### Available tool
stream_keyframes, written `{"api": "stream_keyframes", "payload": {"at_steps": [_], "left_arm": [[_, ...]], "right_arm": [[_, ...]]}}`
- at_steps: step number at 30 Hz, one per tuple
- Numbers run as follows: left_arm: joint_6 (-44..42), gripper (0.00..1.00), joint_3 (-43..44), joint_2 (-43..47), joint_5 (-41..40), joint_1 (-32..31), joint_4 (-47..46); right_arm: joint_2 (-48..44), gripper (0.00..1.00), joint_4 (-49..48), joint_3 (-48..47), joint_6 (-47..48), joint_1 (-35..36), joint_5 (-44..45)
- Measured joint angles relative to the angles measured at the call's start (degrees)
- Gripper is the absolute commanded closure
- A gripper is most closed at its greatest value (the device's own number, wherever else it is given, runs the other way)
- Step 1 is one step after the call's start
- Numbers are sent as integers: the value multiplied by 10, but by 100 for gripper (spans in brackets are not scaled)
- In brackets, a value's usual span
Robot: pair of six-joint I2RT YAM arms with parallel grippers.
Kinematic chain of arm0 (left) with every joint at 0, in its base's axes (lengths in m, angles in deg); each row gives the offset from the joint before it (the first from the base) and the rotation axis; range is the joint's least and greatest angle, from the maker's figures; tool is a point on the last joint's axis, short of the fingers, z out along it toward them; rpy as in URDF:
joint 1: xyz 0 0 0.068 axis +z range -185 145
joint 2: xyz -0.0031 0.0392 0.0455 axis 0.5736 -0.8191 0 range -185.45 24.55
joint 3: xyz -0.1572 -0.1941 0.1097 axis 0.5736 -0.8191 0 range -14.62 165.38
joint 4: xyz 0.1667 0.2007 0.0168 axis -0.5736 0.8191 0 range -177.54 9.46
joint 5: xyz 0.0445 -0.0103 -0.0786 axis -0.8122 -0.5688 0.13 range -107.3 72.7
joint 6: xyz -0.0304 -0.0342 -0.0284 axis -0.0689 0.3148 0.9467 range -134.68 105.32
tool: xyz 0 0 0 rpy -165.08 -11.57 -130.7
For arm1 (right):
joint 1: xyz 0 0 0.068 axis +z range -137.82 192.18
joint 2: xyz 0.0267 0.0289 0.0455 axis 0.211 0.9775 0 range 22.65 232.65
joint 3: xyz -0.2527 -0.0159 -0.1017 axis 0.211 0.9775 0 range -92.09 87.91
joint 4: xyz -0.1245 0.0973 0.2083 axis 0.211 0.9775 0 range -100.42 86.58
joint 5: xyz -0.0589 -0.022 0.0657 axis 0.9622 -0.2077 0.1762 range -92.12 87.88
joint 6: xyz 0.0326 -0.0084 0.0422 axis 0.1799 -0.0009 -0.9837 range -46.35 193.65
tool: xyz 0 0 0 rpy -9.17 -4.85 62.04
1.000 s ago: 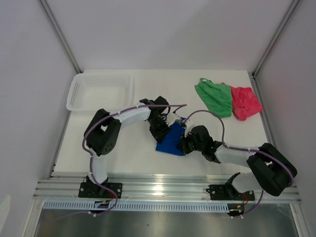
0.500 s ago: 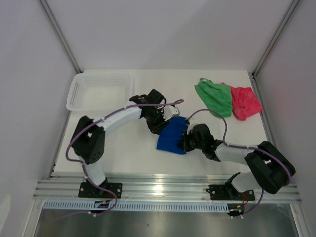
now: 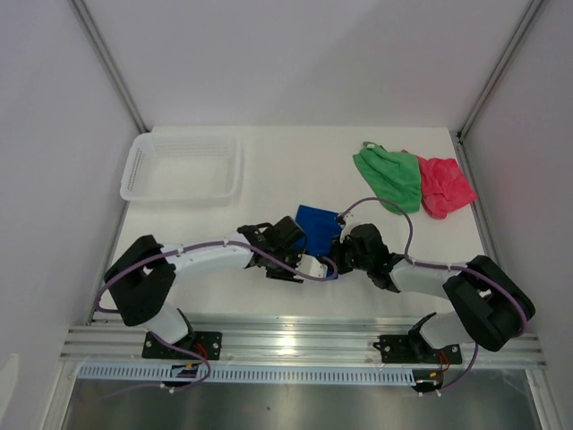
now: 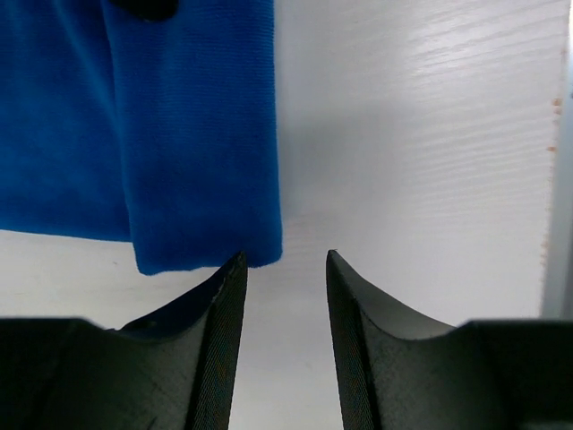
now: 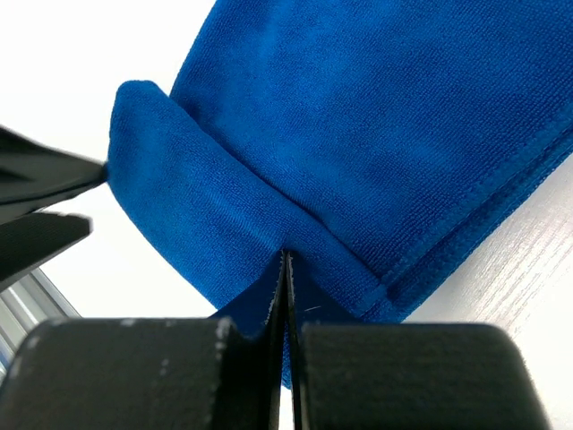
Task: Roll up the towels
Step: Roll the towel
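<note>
White tabletop (image 3: 224, 215), blue towel (image 3: 313, 222) lying mid-front between both tools.
Your right tool (image 5: 285, 262) is pinching the towel's folded edge; your left tool (image 4: 283, 260) stands spread and empty, the towel's corner just ahead of its tips, fold running straight away. No writing is legible.

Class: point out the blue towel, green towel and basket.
blue towel (image 3: 315, 226): top view, flat far part.
green towel (image 3: 389, 176): top view, middle.
basket (image 3: 183, 192): top view, near wall.
</note>
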Motion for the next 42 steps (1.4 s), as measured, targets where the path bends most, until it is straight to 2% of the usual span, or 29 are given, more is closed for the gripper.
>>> {"api": "stream_keyframes", "payload": {"at_steps": [6, 18, 22, 26, 28, 29, 31, 36, 42], "left_arm": [[-25, 55, -5, -23, -41, -19, -66], [-63, 53, -25, -41, -85, -22, -125], [-60, 52, -23, -35, -87, -23, -110], [-54, 51, -17, 11, -68, -22, -47], [-54, 49, -8, 35, -51, -22, -19], [-54, 43, -4, 44, -43, -21, -10], [-53, 42, 5, 50, -33, -22, -3], [-54, 42, 40, 21, -22, -22, -9], [-55, 41, 42, -40, -23, -21, -29]], "right_arm": [[-2, 100, 0, 0, -3, -2, 0], [-12, 100, 4, 2, -3, -10, 2], [-13, 99, 7, 2, -3, -11, 1], [-15, 99, 11, 2, -3, -13, -1], [-16, 99, 12, 2, -2, -14, -1], [-16, 99, 13, 2, -1, -14, -1], [-16, 99, 13, 2, 0, -16, -1], [-17, 99, 16, 2, 3, -20, -4], [-17, 99, 17, 2, 3, -28, -9]]}}
